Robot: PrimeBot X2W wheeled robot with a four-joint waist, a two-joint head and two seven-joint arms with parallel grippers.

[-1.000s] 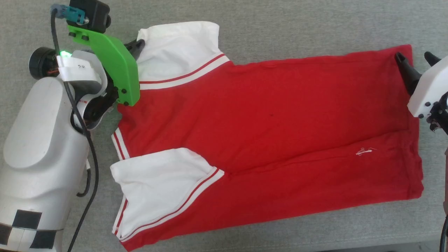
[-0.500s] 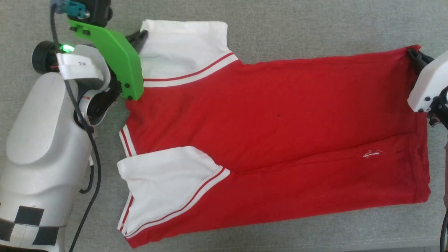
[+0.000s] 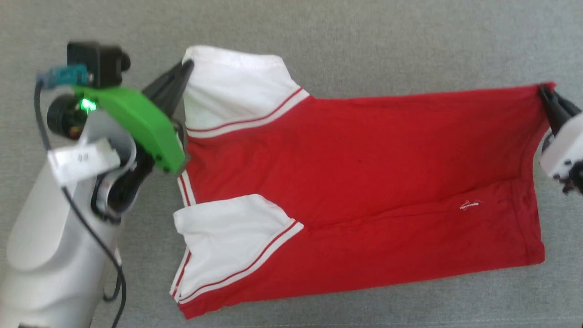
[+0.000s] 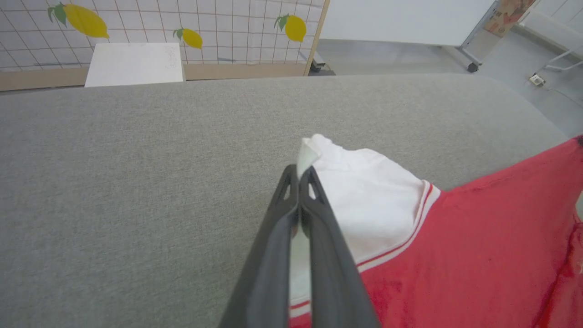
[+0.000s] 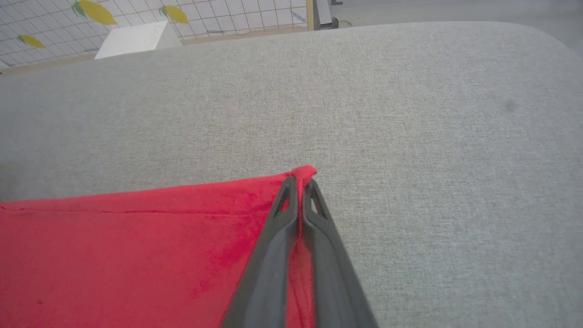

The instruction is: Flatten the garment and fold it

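Grey fabric covers the counter [image 3: 364, 36], and beyond its far edge the wrist views show a gridded screen printed with yellow lemons [image 4: 86, 20] and a plain white box [image 4: 134, 64]. Your garment [image 3: 364, 173] lies lengthwise across the middle of the counter, sleeves toward the left side and hem toward the right, with plain red cloth facing up. Your left fingers [image 4: 298, 207] are closed on the outer corner of the far white sleeve [image 3: 232, 91]. Your right fingers [image 5: 299, 205] are pinched shut on the far hem corner [image 3: 546, 86], and the far edge between them looks drawn fairly straight. The near sleeve [image 3: 227, 241] lies folded onto the body, and a long crease runs toward the hem, so the near side seems already turned in. The lengthwise fold of the far side looks like the step in hand. Next you would likely lift both corners together and carry them toward the near edge at an even pace, keeping that edge taut so the sleeve does not sag or bunch. As for writing, no print or number shows on the upturned side. There is a small squiggle of white thread [image 3: 469, 206] near the hem, and the marks on the white tag [image 3: 84, 159] at your left wrist are too blurred to read.
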